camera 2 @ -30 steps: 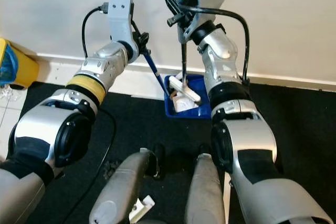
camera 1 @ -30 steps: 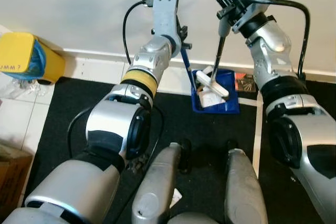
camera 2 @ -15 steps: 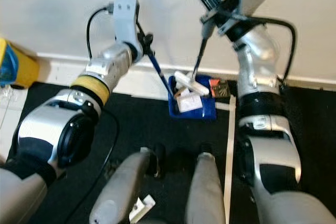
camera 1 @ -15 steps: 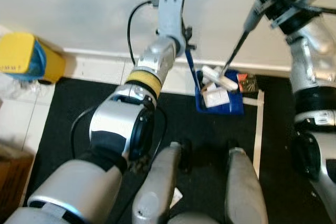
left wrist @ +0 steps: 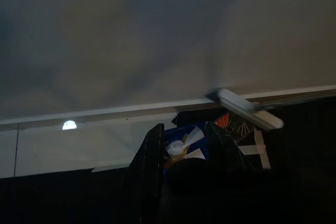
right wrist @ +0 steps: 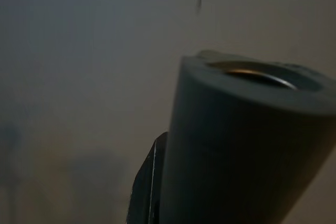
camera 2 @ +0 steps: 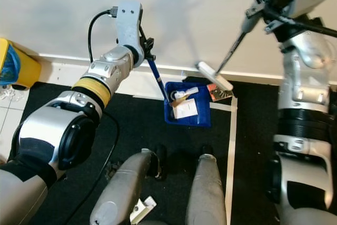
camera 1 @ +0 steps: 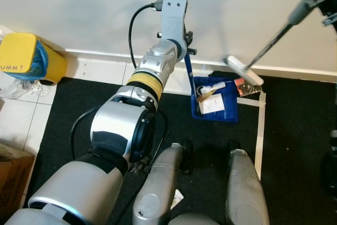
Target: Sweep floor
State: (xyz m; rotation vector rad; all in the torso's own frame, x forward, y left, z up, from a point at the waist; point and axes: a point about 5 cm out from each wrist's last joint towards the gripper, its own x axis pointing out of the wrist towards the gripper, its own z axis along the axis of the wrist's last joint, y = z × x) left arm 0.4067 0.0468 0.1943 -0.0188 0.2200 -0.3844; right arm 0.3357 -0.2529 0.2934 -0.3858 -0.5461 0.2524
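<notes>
- One broom (camera 2: 226, 64) hung in the air at a slant by the white wall (camera 1: 79, 9), its grey handle running up to the right gripper (camera 2: 258, 10), which was clenched round the handle's top end.
- The broom's single white head (camera 1: 244, 70) floated clear of the floor, just above a dark printed scrap (camera 1: 246, 86) lying against the skirting board.
- One blue dustpan (camera 1: 227, 106) sat on the black mat (camera 1: 68, 114) near the wall, just beside the broom head and apart from it.
- In the dustpan lay a few pieces of litter (camera 1: 210, 96): white crumpled paper, a flat white card and a brownish bit.
- The dustpan's one blue handle (camera 2: 158, 80) rose at a tilt to the left gripper (camera 1: 185, 51), which was grasping its upper end.
- One strip of pale tape (camera 1: 259, 130) ran along the mat beside the dustpan, turning a corner near the printed scrap.
- One yellow bin (camera 1: 23, 56) with a blue liner stood well apart at the robot's left on the white floor tiles (camera 1: 21, 119); a corner of a cardboard box (camera 1: 10, 175) lay nearer.
- The left wrist view looked past two black fingers (left wrist: 149, 161) down at the litter, the white broom head and the tape corner.
- The right wrist view gave the hollow grey end of the broom handle (right wrist: 247, 140) close up against the wall, with one dark finger edge beside it.
</notes>
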